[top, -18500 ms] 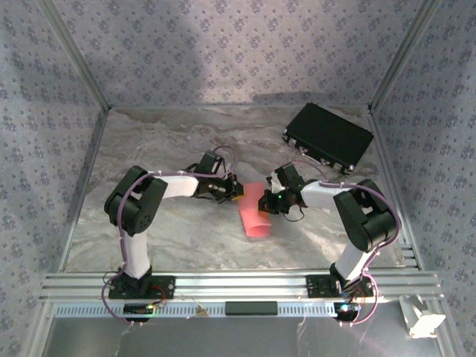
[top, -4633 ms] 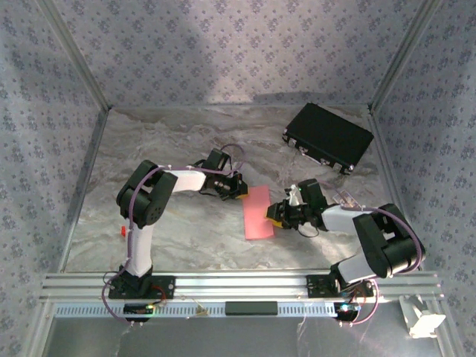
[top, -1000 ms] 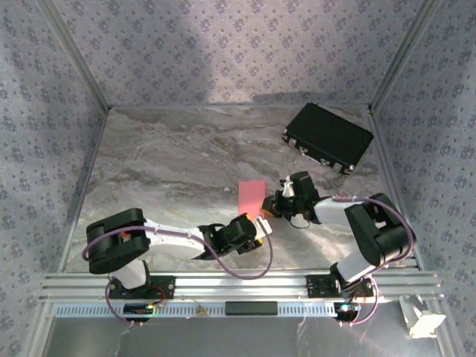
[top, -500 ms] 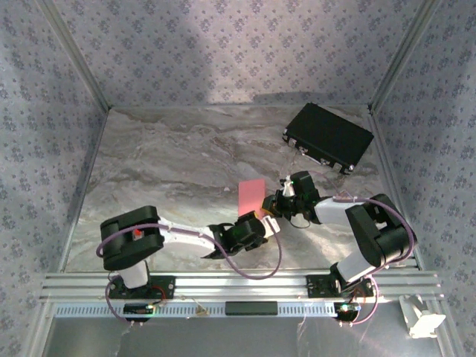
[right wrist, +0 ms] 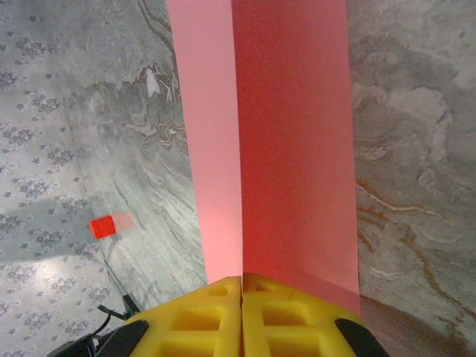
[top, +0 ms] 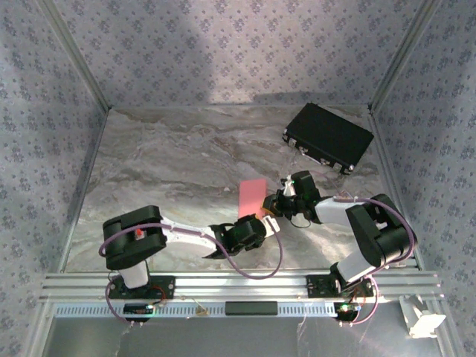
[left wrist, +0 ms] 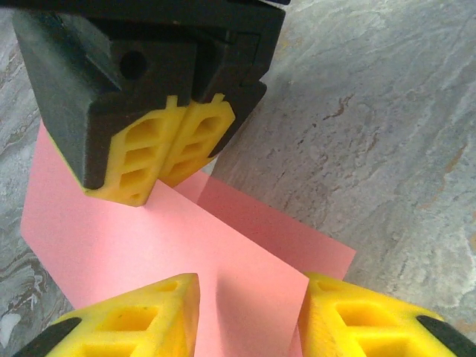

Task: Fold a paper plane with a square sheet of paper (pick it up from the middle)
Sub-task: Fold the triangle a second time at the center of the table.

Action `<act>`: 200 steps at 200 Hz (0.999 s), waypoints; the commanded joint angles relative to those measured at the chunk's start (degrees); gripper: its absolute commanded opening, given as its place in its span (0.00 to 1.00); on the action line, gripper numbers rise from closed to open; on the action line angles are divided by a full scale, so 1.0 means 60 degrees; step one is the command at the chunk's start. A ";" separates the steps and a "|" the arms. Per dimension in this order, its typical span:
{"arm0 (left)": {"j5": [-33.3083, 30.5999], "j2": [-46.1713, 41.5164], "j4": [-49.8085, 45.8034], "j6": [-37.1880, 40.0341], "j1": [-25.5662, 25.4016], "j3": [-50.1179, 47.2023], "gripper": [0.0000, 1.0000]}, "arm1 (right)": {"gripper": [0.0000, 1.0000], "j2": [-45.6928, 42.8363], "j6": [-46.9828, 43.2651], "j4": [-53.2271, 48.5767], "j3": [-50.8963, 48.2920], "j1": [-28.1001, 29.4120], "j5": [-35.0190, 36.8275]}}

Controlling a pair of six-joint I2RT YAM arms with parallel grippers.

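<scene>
Two grippers work one creased square sheet of paper (top: 251,195) over the middle of the table (top: 149,163): the right gripper (right wrist: 242,286) pinches its edge tight, the left gripper (left wrist: 249,297) straddles it with jaws spread, apparently mid-fold and needing to close next.
</scene>
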 commanded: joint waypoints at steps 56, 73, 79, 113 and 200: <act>-0.0249 -0.0534 -0.0205 -0.0430 -0.0025 0.0105 0.27 | 0.09 -0.0198 -0.0070 -0.0144 -0.0015 -0.0066 -0.0051; -0.0204 -0.0636 -0.0201 -0.0485 0.0040 0.0075 0.22 | 0.10 -0.0190 -0.0070 -0.0140 -0.0020 -0.0080 -0.0064; -0.0190 -0.0654 -0.0220 -0.0514 0.0042 0.0073 0.20 | 0.10 -0.0198 -0.0064 -0.0140 -0.0020 -0.0080 -0.0067; 0.0009 -0.0724 -0.0417 -0.0689 0.0141 0.0036 0.09 | 0.11 -0.0242 -0.0068 -0.0162 -0.0024 -0.0103 -0.0055; 0.2163 -0.0983 -0.1821 -0.2995 0.1237 0.0540 0.00 | 0.22 -0.2815 -0.0853 -0.2882 -0.0372 -0.0688 0.1927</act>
